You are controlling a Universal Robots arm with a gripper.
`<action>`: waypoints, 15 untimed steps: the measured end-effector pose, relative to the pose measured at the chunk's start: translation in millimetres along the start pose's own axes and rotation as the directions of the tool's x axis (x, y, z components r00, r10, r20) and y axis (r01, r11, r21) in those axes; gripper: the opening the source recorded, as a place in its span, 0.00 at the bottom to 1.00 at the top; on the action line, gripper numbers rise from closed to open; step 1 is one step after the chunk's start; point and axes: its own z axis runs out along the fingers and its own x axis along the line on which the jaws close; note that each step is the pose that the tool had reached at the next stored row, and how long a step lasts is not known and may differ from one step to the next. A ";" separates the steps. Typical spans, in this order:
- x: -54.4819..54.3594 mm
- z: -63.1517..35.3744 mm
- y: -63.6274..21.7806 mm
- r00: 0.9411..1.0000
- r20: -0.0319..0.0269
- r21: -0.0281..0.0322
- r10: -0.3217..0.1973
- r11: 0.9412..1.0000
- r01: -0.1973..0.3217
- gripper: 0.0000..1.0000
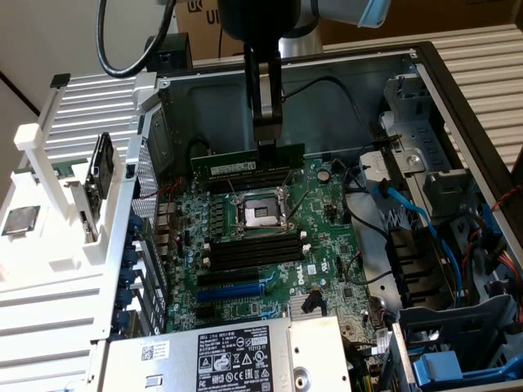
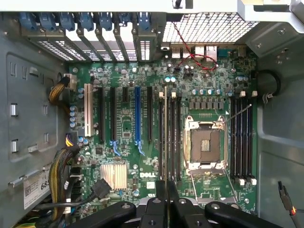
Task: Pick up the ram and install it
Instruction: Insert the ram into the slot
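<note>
My gripper (image 1: 267, 144) hangs from the arm over the open computer case, shut on the ram (image 1: 237, 164). The ram is a long green stick with a pale sticker, held level by its upper edge. It hovers well above the black memory slots (image 1: 245, 181) on the near side of the CPU socket (image 1: 260, 214). In the wrist view the ram (image 2: 165, 133) shows edge-on as a thin line between my fingers (image 2: 156, 199). It runs along the slots (image 2: 173, 137) beside the socket (image 2: 205, 145). It does not touch a slot.
More black slots with white clips (image 1: 253, 249) lie on the far side of the socket. The power supply (image 1: 229, 359) is in front. Blue cables (image 1: 409, 204) and a drive cage (image 1: 458, 359) fill the exterior view's right. A white rack (image 1: 73, 204) stands outside the case at the left.
</note>
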 end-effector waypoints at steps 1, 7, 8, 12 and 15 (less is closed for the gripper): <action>0.0 0.0 0.0 1.000 0.000 0.000 0.000 1.000 0.000 0.12; -1.5 0.1 0.0 1.000 0.000 0.000 0.000 1.000 0.000 0.12; -6.7 0.5 0.2 1.000 0.000 0.000 0.000 1.000 0.000 0.12; -11.7 1.6 0.6 1.000 0.000 0.000 0.000 1.000 0.000 0.12; -11.7 2.2 3.8 1.000 0.000 0.002 -0.002 1.000 0.002 0.12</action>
